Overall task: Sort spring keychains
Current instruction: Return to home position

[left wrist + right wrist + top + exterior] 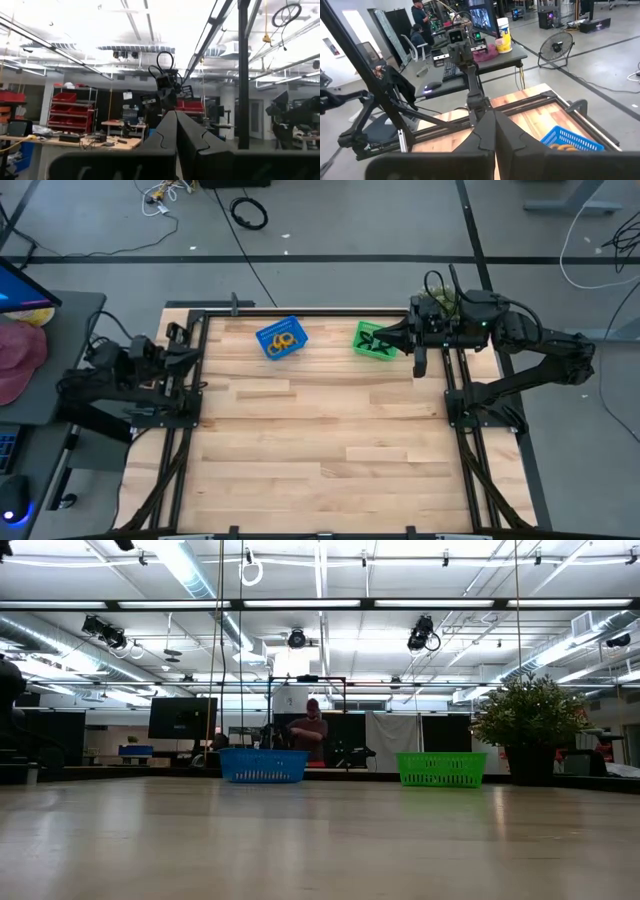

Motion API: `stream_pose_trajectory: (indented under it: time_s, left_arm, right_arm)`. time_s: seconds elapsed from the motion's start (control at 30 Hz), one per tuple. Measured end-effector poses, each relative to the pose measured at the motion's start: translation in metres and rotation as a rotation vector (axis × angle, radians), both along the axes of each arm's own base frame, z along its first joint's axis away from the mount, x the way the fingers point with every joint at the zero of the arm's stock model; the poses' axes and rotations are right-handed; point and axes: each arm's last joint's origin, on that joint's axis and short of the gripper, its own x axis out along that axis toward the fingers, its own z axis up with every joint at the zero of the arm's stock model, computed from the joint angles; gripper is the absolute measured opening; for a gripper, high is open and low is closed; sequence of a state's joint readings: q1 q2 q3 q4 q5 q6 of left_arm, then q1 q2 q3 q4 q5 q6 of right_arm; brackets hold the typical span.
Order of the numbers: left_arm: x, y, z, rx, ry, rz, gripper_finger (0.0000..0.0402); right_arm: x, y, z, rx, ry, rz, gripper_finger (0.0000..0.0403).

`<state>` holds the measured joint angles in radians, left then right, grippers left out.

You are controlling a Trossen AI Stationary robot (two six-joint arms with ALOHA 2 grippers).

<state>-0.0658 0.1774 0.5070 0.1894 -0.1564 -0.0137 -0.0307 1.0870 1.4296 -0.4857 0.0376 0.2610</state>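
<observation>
1. Since every spring keychain that shows lies in a basket, the sorting itself looks finished. The orange spring keychains (283,341) sit in the blue basket (263,766) at the far side of the table (320,440). The black spring keychains (371,340) lie in the green basket (440,769), just to its right.
2. By my reading, the step in hand is the return to rest, with nothing left to pick up.
3. At the green basket's right edge, the right gripper (388,340) hangs pointing left across the table. Its fingers are pressed together with nothing between them.
4. At the table's left edge, the left gripper (188,350) sits on its folded arm. Its fingers are also together and empty, but that arm is still moving.
5. For the next move, the right arm should stay where it is while the left arm moves to rest. The right gripper is already well clear of the green basket's rim so the basket is not nudged. No grasp is called for.
</observation>
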Motion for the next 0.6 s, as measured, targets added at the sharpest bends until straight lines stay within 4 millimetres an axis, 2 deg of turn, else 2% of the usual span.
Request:
stream_pose_trajectory:
  time_s: [0.27, 0.43, 0.6]
  left_arm:
    - [-0.012, 0.001, -0.033, 0.000, -0.055, -0.001, 0.0000]
    - [-0.003, -0.001, -0.045, 0.009, -0.055, -0.025, 0.0000]
    - [0.010, -0.003, -0.071, -0.033, -0.004, -0.106, 0.0000]
  right_arm:
    - [0.000, -0.001, 0.000, 0.020, 0.003, -0.030, 0.0000]
    - [0.000, -0.001, -0.001, 0.040, 0.005, -0.037, 0.0000]
    - [0.000, -0.001, -0.002, 0.041, 0.011, -0.037, 0.0000]
